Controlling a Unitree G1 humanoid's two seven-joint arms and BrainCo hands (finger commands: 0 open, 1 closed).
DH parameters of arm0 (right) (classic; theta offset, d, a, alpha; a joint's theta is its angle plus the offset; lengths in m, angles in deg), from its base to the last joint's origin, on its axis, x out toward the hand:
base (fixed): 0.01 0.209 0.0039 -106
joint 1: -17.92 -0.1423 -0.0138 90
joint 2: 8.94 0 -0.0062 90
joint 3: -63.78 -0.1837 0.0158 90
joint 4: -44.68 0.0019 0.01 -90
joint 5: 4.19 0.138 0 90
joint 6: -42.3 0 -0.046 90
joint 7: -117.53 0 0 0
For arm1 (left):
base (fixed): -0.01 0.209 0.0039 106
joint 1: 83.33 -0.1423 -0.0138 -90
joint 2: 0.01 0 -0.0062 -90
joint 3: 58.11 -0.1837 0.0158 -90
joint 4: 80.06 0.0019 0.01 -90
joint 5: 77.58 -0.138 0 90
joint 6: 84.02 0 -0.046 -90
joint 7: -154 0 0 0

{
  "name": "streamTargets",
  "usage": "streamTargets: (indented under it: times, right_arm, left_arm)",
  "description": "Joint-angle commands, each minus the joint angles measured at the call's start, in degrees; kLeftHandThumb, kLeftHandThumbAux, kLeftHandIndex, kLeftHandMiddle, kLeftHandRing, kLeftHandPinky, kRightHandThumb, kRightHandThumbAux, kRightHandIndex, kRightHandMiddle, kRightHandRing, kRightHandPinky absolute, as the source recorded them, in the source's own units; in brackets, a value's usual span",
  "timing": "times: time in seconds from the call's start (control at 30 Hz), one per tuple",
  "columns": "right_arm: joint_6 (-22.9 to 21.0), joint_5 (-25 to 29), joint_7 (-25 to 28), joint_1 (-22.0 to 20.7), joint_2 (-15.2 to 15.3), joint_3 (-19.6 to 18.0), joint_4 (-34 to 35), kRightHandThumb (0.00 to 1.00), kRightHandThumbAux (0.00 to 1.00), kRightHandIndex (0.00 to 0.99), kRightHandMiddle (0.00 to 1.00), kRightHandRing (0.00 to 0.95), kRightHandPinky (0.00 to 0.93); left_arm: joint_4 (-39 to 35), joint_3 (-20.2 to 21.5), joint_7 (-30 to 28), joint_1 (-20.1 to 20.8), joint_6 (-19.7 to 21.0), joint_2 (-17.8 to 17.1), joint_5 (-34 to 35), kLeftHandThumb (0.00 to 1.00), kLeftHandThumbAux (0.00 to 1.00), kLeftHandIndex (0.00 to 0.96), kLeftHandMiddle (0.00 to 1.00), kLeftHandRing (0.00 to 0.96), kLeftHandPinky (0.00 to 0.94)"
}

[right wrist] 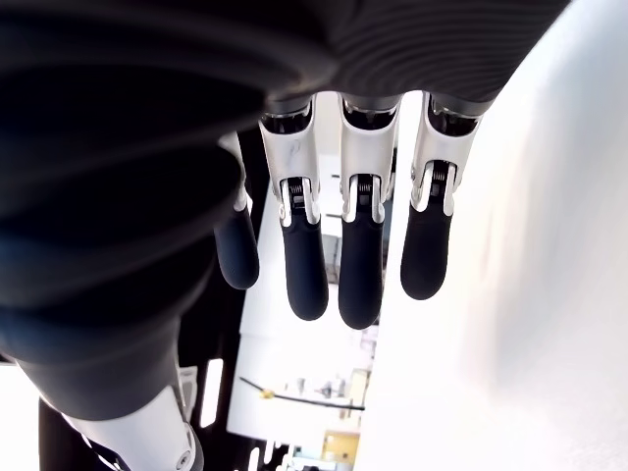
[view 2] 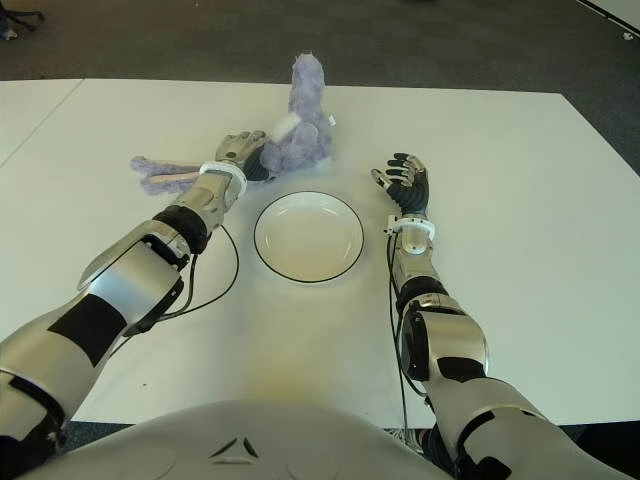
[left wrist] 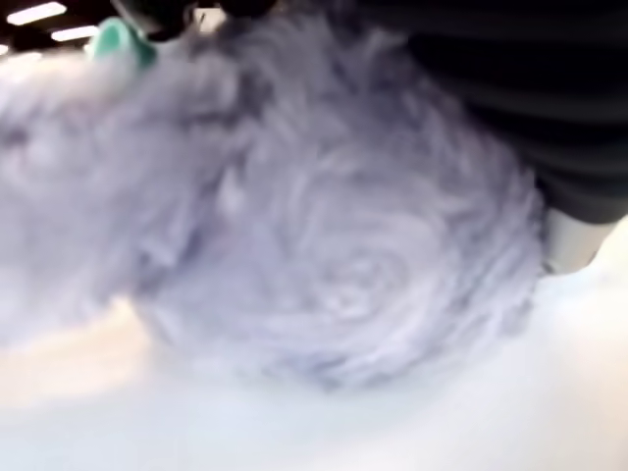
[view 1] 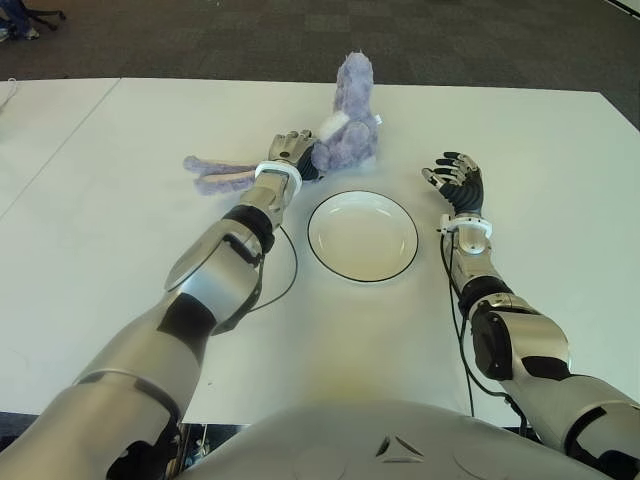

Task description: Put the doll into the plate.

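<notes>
Left hand (view 1: 292, 152) pressed against plush doll (view 1: 345, 128) on table (view 1: 90, 200) behind plate (view 1: 362, 237); closure impossible to tell. Likely light, soft, squashy; best grasped around body. Right hand (view 1: 456, 180) relaxed, empty, beside plate.

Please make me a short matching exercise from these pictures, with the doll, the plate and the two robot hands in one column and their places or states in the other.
Things:
1. doll
2. plate
3. left robot hand
4. right robot hand

Places or states:
A. white, with nothing in it, near the middle of the table
B. fingers relaxed, holding nothing, to the right of the plate
C. purple and furry, on the table beyond the plate
D. reaching forward, pressed against the doll's left side

Pairs: 1-C, 2-A, 3-D, 4-B
</notes>
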State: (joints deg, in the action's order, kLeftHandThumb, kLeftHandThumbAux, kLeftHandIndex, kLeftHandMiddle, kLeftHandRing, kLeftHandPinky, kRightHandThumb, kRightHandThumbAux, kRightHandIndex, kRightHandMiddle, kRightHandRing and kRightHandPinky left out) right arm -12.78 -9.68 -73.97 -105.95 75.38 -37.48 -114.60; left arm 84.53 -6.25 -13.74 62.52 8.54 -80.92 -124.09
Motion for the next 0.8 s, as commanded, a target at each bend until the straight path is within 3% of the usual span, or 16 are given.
streamTargets:
  times: [0.03, 0.07, 0.1, 0.13, 0.17, 0.23, 0.47, 0.8]
  right_arm:
    - [-4.92, -0.85, -0.09, 14.00, -4.58, 0.99, -7.94, 0.212, 0.811, 0.271, 0.345, 0.360, 0.358]
    - [-4.87, -0.85, -0.17, 14.02, -4.62, 1.00, -7.91, 0.212, 0.811, 0.271, 0.346, 0.361, 0.358]
    - [-4.81, -0.85, -0.24, 14.04, -4.67, 1.02, -7.89, 0.212, 0.812, 0.268, 0.346, 0.361, 0.357]
    - [-4.73, -0.87, -0.39, 14.05, -4.75, 1.05, -7.84, 0.213, 0.812, 0.268, 0.346, 0.361, 0.357]
    - [-4.67, -0.90, -0.53, 14.07, -4.83, 1.10, -7.81, 0.216, 0.814, 0.266, 0.346, 0.363, 0.360]
    - [-4.63, -0.89, -0.66, 14.09, -4.92, 1.13, -7.78, 0.220, 0.813, 0.265, 0.346, 0.364, 0.361]
    - [-4.63, -0.71, -0.57, 14.14, -5.26, 1.11, -7.73, 0.227, 0.809, 0.261, 0.343, 0.359, 0.356]
    - [-4.58, -0.43, -0.78, 13.95, -5.89, 0.82, -7.81, 0.249, 0.814, 0.275, 0.345, 0.364, 0.361]
  left_arm:
    - [6.48, -5.88, -4.59, -10.09, 1.32, 0.40, -5.47, 0.695, 0.688, 0.423, 0.377, 0.438, 0.531]
    - [6.50, -5.75, -3.55, -10.45, 1.31, 0.24, -5.35, 0.705, 0.692, 0.427, 0.509, 0.572, 0.614]
    - [6.51, -5.65, -2.80, -10.70, 1.30, 0.11, -5.25, 0.713, 0.692, 0.432, 0.586, 0.635, 0.694]
    - [6.47, -5.34, -1.27, -10.89, 1.22, 0.00, -5.01, 0.714, 0.692, 0.433, 0.599, 0.646, 0.707]
    - [6.44, -5.13, -0.28, -10.97, 1.17, -0.07, -4.83, 0.722, 0.692, 0.437, 0.672, 0.707, 0.787]
    - [6.37, -4.96, 1.31, -10.97, 0.98, -0.23, -4.57, 0.727, 0.693, 0.440, 0.716, 0.742, 0.816]
    - [6.21, -5.58, 4.13, -10.12, -0.19, -1.30, -4.38, 0.736, 0.695, 0.441, 0.782, 0.793, 0.830]
    - [4.71, -6.88, 9.18, -5.96, -5.55, -7.63, -5.11, 0.742, 0.696, 0.442, 0.806, 0.817, 0.842]
